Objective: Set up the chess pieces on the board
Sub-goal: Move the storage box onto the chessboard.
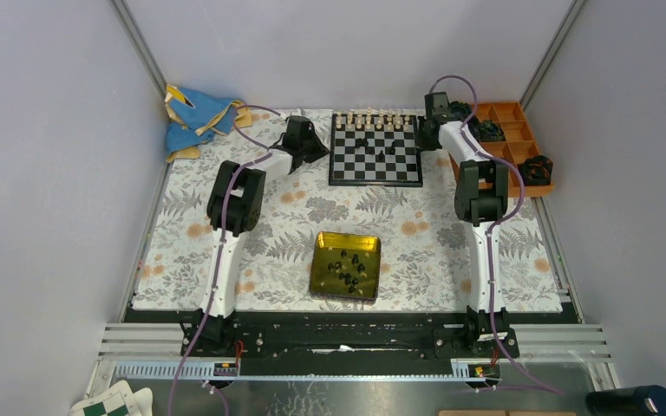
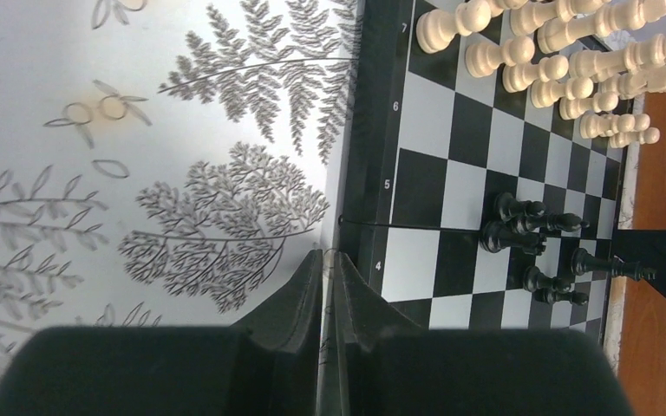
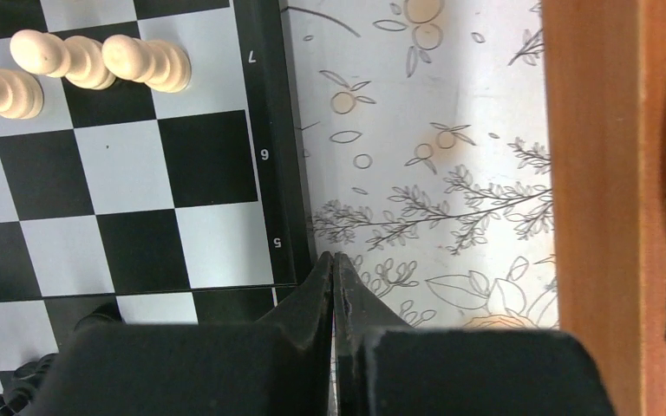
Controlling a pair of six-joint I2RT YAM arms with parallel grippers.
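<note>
The board [image 1: 399, 172] lies at the far middle of the floral mat. Cream chess pieces [image 1: 373, 120] fill its far rows. A few black chess pieces [image 1: 366, 141] stand near its middle, also seen in the left wrist view [image 2: 520, 230]. Several more black pieces [image 1: 350, 267] lie in a yellow tin [image 1: 320, 270] nearer the arms. My left gripper [image 1: 314, 147] is shut and empty, low beside the board's left edge [image 2: 373, 173]. My right gripper [image 1: 427, 132] is shut and empty at the board's right edge [image 3: 264, 156]. Cream pieces [image 3: 95, 61] show in the right wrist view.
An orange compartment tray [image 1: 513, 113] with dark lumps stands right of the board, close to my right gripper; its wall [image 3: 603, 173] fills the right wrist view's right side. A blue cloth [image 1: 192, 117] lies at the far left. A green-and-white checkered sheet [image 1: 113, 403] lies off the table at the near left.
</note>
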